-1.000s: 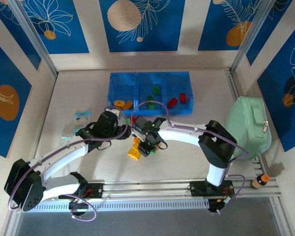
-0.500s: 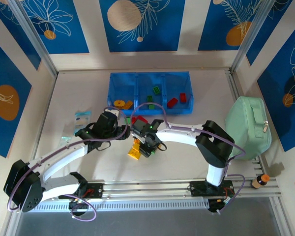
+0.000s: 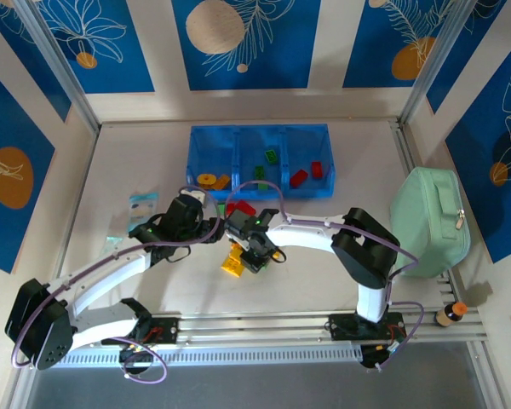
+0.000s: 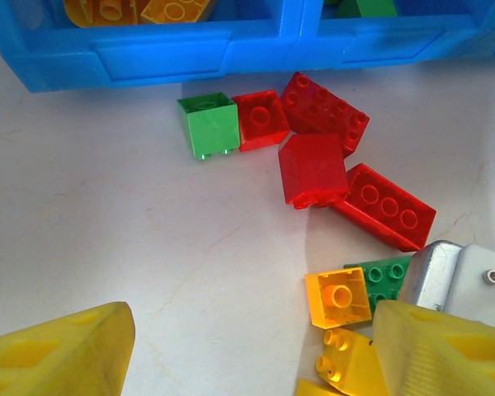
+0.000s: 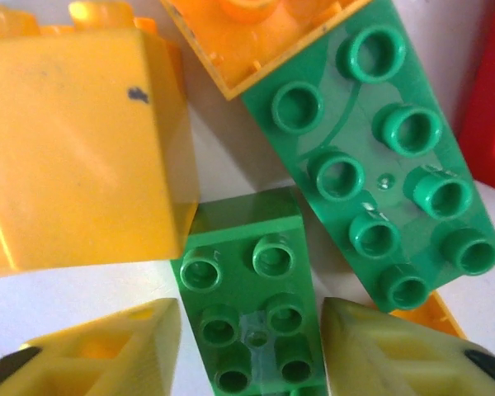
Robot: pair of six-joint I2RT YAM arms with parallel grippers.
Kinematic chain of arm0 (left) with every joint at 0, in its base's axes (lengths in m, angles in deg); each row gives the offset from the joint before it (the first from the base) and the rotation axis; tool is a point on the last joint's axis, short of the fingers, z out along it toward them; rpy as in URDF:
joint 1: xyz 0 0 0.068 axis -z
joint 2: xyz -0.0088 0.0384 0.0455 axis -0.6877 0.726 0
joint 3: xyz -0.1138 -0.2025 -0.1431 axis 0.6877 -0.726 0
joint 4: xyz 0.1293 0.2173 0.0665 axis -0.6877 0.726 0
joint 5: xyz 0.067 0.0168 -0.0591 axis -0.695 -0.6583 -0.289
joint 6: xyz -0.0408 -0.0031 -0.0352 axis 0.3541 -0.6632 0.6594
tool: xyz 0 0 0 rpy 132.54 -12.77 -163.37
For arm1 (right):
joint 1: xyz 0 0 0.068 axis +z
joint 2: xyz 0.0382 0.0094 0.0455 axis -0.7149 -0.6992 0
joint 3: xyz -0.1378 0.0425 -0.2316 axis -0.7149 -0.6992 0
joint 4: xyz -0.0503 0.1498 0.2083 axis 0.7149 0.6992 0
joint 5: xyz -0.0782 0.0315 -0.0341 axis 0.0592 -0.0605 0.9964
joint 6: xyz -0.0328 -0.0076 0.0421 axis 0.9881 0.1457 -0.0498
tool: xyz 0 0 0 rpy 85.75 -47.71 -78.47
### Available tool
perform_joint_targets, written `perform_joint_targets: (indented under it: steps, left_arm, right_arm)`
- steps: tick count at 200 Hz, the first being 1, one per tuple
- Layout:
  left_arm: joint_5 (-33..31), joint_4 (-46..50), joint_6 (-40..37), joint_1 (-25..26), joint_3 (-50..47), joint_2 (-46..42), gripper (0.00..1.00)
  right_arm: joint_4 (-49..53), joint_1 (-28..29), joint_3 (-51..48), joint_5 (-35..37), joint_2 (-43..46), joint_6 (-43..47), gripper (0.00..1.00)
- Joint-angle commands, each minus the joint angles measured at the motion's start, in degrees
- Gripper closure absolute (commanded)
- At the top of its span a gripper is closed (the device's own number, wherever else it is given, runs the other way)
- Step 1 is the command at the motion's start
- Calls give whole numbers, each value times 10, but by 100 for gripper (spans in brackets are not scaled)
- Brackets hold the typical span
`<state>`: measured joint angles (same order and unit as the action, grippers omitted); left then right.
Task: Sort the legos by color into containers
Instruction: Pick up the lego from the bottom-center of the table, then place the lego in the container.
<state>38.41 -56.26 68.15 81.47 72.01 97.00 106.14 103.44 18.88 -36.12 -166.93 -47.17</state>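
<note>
1. The small green brick lies studs up on the tabletop, in the loose pile at 6 o'clock from the blue tray. A longer green brick lies just beside it at 1 o'clock and a big yellow block at 10 o'clock.
2. It should handle as light, rigid, glossy plastic: it will not crush, but smooth walls can slip or twist out of a shallow pinch.
3. The best hold is probably across its two flat long flanks, low down and square on, clear of the studs and of the neighbours crowding it.
4. The right claw has its fingers apart, one on each flank of that brick and just beside it. I judge it is not yet clamped.
5. The left claw is also spread wide and holds nothing. It hovers over red bricks and a green cube near the tray wall.
6. In the tray, green pieces sit in the middle section, so that is the likely place for this brick. Yellow pieces sit in the left section and red in the right.
7. Against a second ago, the right claw has sunk a little toward the brick while closing, its elbow shifting to 9 o'clock. The left claw has hardly moved, and the bricks lie as they did.
</note>
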Motion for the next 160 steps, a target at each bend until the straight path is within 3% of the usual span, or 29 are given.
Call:
perform_joint_targets:
  steps: [1, 66, 91, 122, 160]
  left_arm:
    - [-6, 2, -8, 3, -4, -14, 24]
    - [-25, 3, -19, 2, -12, -73, 24]
    - [-34, 18, -23, 1, -15, -91, 24]
    - [-26, 21, -21, 1, -26, -110, 24]
    - [-20, 29, -10, 2, -39, -132, 24]
  right_arm:
    - [23, 6, 0, -13, -14, -6, 53]
    - [39, -2, 16, -29, 23, -9, 74]
    - [71, -11, 48, -29, 69, -9, 76]
    - [81, -94, 103, -36, 107, 1, 76]
    - [108, -191, 232, -52, 68, -16, 75]
